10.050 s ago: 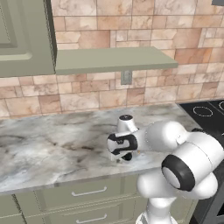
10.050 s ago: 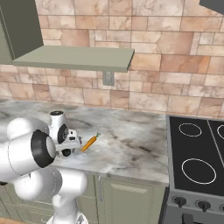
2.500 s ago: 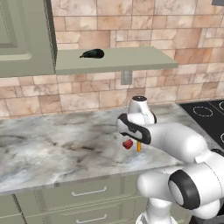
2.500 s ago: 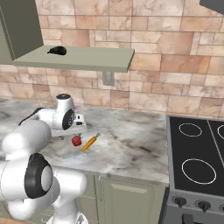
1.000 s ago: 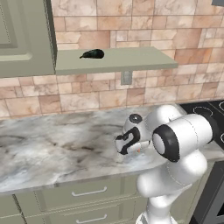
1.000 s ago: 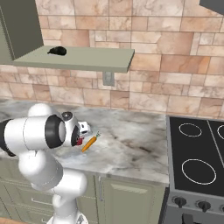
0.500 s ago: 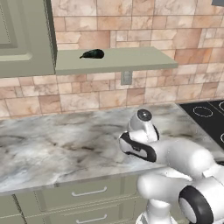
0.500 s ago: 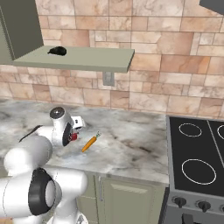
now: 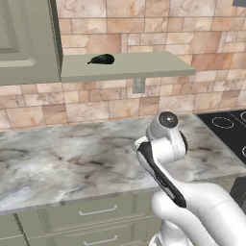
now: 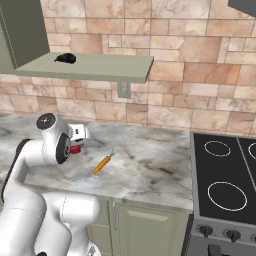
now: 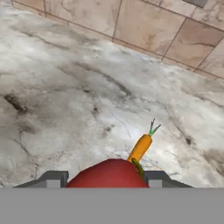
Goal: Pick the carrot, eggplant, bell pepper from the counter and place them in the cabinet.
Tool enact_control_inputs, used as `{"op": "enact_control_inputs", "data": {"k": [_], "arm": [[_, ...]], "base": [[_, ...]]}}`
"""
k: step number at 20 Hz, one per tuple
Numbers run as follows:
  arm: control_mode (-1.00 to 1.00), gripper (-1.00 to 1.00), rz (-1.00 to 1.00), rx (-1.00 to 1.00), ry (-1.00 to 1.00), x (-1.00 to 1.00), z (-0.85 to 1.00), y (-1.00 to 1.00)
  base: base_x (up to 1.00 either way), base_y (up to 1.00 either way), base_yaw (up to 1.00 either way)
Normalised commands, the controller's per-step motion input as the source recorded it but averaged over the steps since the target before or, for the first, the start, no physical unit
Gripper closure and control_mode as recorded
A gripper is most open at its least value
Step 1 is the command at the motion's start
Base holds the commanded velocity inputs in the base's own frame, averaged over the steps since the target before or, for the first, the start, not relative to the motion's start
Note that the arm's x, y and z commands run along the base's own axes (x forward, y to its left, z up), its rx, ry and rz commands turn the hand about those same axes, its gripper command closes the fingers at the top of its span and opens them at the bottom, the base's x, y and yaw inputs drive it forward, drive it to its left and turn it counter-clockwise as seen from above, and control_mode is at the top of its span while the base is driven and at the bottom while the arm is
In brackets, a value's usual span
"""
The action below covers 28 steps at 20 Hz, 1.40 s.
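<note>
In the hand view, the bell pepper (image 11: pixel 109 174) was seen right up close, sitting between the two dark fingertips (image 11: pixel 52 178), which pressed in on either side of it — the gripper (image 11: pixel 105 179) was closed to the pepper's width and the red fruit was held. Just beyond it, the carrot (image 11: pixel 141 147) was laid on the counter (image 11: pixel 65 96), its green stem tip pointed away toward the brick wall (image 11: pixel 144 26).

From the right base view, the gripper (image 10: pixel 76 142) was found low over the counter (image 10: pixel 150 160), with the bell pepper (image 10: pixel 75 148) showing as a red patch under the white hand; whether the pepper was touching the stone could not be told. The carrot (image 10: pixel 102 163) was set just beside it, nearer the stove (image 10: pixel 225 180), lying flat and at a slant.

In the left base view, the hand was hidden behind the arm's own elbow, above the counter (image 9: pixel 57 163).

Farther back and higher, the eggplant (image 9: pixel 101 59) was seen lying on the shelf board of the cabinet (image 9: pixel 129 65), near the closed door. The same dark shape, the eggplant (image 10: pixel 65 58), was picked out on the cabinet (image 10: pixel 95 67) shelf from the other side.
</note>
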Motion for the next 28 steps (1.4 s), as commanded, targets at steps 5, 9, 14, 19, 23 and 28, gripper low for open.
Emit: {"op": "enact_control_inputs", "data": {"k": [5,9,14,19,23,28], "arm": [[-1.0,1.0,-0.01,0.0,-0.08,-0.44,1.0,-0.16],[-1.0,1.0,0.0,0.0,-0.08,-0.34,1.0,-0.07],[-1.0,1.0,0.03,0.0,-0.15,-0.16,1.0,0.0],[-1.0,1.0,0.04,0.0,-0.22,-0.02,1.0,0.0],[-1.0,1.0,0.09,0.02,-0.29,0.0,1.0,0.0],[-1.0,1.0,0.13,0.04,-0.23,0.31,1.0,0.0]], "base": [[0.0,0.0,0.0],[0.0,0.0,0.0],[0.0,0.0,0.0],[0.0,0.0,0.0],[0.0,0.0,0.0],[0.0,0.0,0.0]]}}
